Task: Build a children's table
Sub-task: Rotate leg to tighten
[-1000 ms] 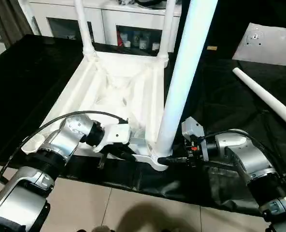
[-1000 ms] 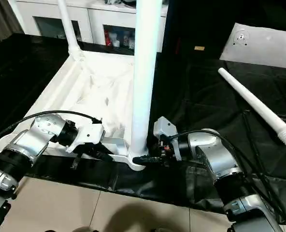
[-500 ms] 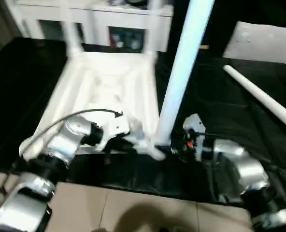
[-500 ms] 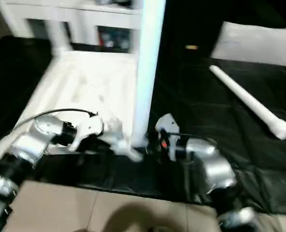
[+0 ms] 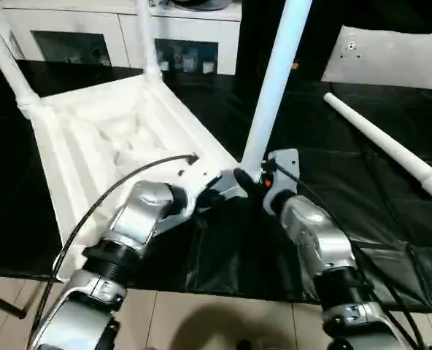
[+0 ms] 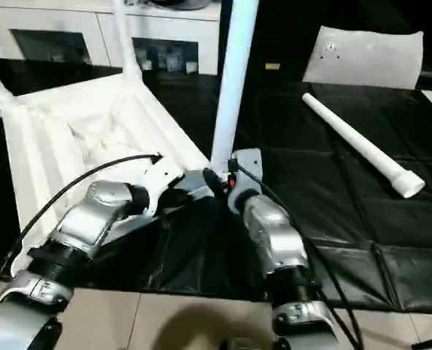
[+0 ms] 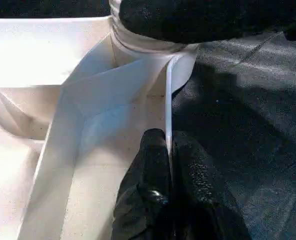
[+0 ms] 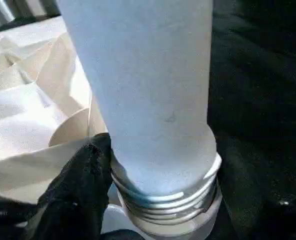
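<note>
Lying upside down on the black cloth [image 5: 347, 189], the white children's table [image 5: 92, 138] carries three upright legs; a fourth leg [image 5: 384, 142] lies loose. The left gripper [image 7: 169, 150] pinches its rim; the right gripper [image 8: 138, 200] clasps the nearest leg [image 5: 271, 95]. Since before, the tabletop has swung round.

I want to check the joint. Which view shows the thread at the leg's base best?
The right wrist view: the leg's threaded base sits close, partly above the corner socket. The left wrist view shows its rings; both eye views hide them.
</note>
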Robot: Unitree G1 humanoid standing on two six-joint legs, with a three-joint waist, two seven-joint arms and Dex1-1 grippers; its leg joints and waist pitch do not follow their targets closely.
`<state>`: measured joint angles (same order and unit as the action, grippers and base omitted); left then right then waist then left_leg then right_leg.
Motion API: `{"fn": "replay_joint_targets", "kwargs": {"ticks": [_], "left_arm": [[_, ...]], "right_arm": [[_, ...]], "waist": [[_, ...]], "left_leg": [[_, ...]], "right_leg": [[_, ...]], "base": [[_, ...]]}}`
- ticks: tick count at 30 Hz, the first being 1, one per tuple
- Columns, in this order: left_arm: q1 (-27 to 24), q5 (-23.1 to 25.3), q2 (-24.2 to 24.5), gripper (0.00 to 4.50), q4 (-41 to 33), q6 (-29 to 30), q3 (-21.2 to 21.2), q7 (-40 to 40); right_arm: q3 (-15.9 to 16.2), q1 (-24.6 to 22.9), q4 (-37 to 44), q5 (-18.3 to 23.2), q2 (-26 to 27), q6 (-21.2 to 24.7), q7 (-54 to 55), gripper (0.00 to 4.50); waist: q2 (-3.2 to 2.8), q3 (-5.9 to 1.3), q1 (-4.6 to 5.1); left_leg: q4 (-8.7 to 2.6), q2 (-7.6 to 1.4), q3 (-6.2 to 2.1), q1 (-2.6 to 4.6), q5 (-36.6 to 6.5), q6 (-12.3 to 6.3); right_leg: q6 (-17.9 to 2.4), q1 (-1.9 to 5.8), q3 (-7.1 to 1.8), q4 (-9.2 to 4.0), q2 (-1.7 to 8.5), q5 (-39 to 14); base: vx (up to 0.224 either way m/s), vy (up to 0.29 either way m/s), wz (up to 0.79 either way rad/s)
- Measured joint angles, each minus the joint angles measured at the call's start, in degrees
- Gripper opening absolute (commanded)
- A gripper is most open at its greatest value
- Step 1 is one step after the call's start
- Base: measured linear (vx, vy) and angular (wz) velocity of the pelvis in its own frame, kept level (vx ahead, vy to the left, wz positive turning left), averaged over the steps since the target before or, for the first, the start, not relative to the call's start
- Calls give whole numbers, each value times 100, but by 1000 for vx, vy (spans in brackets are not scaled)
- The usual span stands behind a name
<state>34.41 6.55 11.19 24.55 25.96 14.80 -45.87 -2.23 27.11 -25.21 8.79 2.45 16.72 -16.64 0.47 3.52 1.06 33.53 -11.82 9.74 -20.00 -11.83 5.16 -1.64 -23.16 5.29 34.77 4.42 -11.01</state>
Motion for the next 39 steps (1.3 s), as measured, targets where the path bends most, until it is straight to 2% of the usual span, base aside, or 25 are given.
{"fn": "replay_joint_targets", "kwargs": {"ticks": [1, 5, 6, 11, 15, 17, 24, 31, 32, 39], "left_arm": [[0, 0, -2, 0, -13, 0, 19, -1], [1, 3, 35, 0, -27, -91, 94, -95], [2, 6, 90, 0, -27, -176, 136, -176], [-11, -58, 346, 0, 22, -704, 255, -771], [-53, -214, 682, 0, 123, -1361, 416, -1584], [-49, -244, 837, 0, 227, -1651, 472, -1900], [43, -385, 1117, 0, 655, -2306, 540, -2768], [206, -425, 1304, 0, 959, -2792, 702, -3404], [216, -427, 1325, 0, 972, -2858, 727, -3494], [299, -436, 1345, 0, 1053, -3092, 855, -3783]], "right_arm": [[-43, -1, -18, 28, 36, 1, 31, 354], [-59, -73, 10, 80, 9, -13, -60, 375], [-7, -131, 56, 84, -52, -58, -166, 397], [190, -520, 512, 158, -577, -106, -943, 441], [329, -761, 913, 297, -1281, -126, -1935, 441], [412, -852, 1139, 440, -1683, -126, -2547, 441], [661, -941, 1518, 697, -2877, -59, -4352, 441], [1029, -905, 1544, 708, -3066, -124, -5125, 441], [1048, -887, 1542, 710, -3068, -124, -5189, 417], [1197, -695, 1361, 782, -3055, -116, -5584, 352]], "waist": [[-1, 1, -5], [-9, 0, -37], [-11, -1, -48], [-11, 0, -132], [-17, 3, -289], [-17, 2, -331], [-13, 1, -343], [-8, 2, -422], [-8, 2, -445], [4, 5, -503]], "left_leg": [[-1, 0, 0, -1, 0, 0], [-9, 1, 1, -5, 0, -1], [-20, 1, 3, -5, 0, -1], [-48, 1, 6, -8, 19, -35], [-45, 1, 10, -8, 20, -36], [-35, 0, 11, -6, 20, -36], [-6, -4, 12, -4, 20, -36], [13, -6, 10, -8, 20, -37], [15, -6, 10, -7, 20, -37], [34, -6, 12, -8, 20, -37]], "right_leg": [[0, 0, 0, -1, 0, 0], [0, 0, 0, -13, 0, 0], [0, 0, 1, -23, 0, 0], [-2, -3, 5, -42, -4, -4], [-3, -2, 6, -40, -1, -6], [-3, 3, 6, -38, 2, -5], [-3, 13, 7, -23, 5, 5], [-2, 9, 8, -3, 5, 4], [-3, 9, 8, -2, 6, 4], [-3, 8, 8, 16, 11, 4]], "base": [[0, 0, 0], [0, 0, 0], [0, 0, 0], [0, 0, 0], [0, 0, 0], [0, 0, 0], [0, 0, 0], [0, 0, 0], [0, 0, 0], [0, 0, 0]]}}
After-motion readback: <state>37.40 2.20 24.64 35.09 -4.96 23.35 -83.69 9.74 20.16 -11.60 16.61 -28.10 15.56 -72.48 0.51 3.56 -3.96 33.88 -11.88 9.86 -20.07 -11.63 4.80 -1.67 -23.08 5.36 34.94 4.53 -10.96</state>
